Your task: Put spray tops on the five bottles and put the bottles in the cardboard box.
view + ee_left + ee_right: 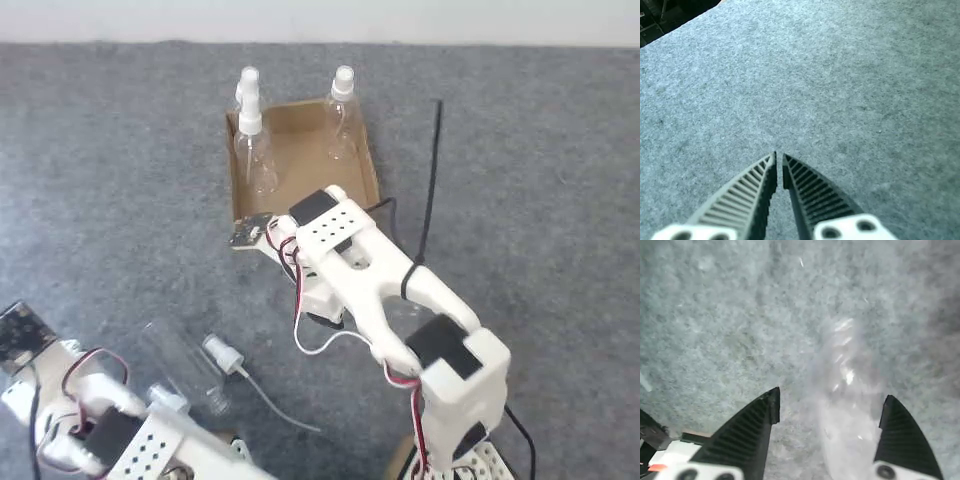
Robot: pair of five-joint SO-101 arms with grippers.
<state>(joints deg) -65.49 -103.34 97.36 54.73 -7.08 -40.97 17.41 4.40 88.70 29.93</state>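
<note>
The cardboard box (300, 160) stands at the far middle of the carpet. Three clear bottles with white spray tops are upright in it, two at its left side (250, 135) and one at its right (343, 105). Another clear bottle (185, 362) lies on the carpet near the front, with a loose spray top (224, 355) and its tube beside it. My right gripper (831, 395) is open over a clear bottle (845, 390), which lies between the fingers, nearer one of them. My left gripper (779, 157) is shut and empty above bare carpet.
The right arm (345, 255) stretches from the front edge toward the box's near wall. The left arm (120, 435) sits at the front left corner. A black tie looped round the right arm sticks out to the right of the box.
</note>
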